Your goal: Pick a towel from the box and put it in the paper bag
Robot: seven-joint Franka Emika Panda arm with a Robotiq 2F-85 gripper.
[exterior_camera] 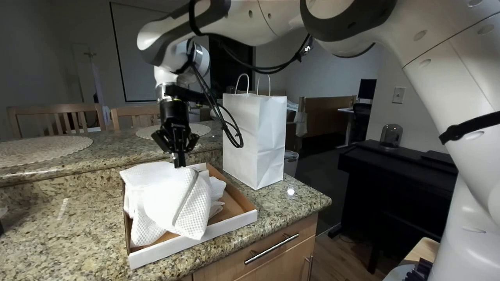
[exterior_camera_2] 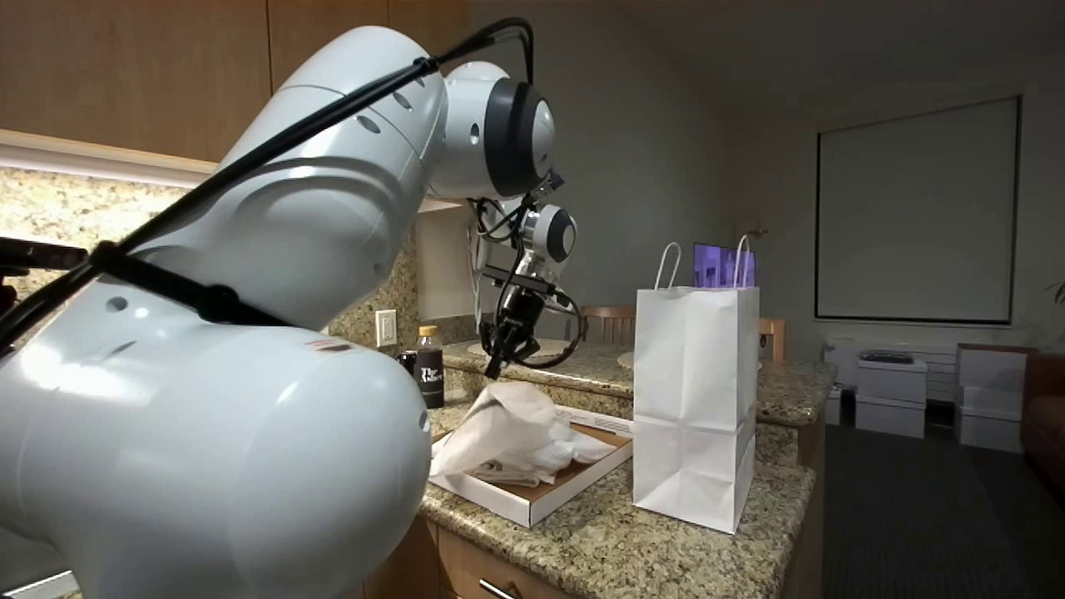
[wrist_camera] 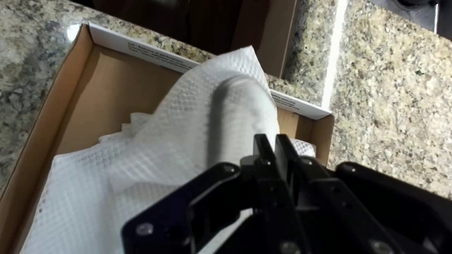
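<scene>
Towel [exterior_camera: 166,197] (white and rumpled) lies just below the fingers [wrist_camera: 263,150].

The glossy white arm [exterior_camera_2: 333,233] has black cables [exterior_camera_2: 274,155] and a black 2-fingered hand [wrist_camera: 271,140].

The robot arm [exterior_camera_2: 333,208] fills the left foreground and reaches over the worktop [exterior_camera_2: 599,553], its black jaws pointing down at the top of a white towel [exterior_camera_2: 507,424]. The towel sits bunched and peaked in the shallow box [exterior_camera_2: 574,488]. Just beside the box, the paper bag [exterior_camera_2: 686,408] stands upright. Behind the box is a dark, yellow-capped bottle [exterior_camera_2: 429,370]. Beyond the bag, a screen [exterior_camera_2: 715,266] glows purple, and white cartons [exterior_camera_2: 890,399] stand across the room.
</scene>
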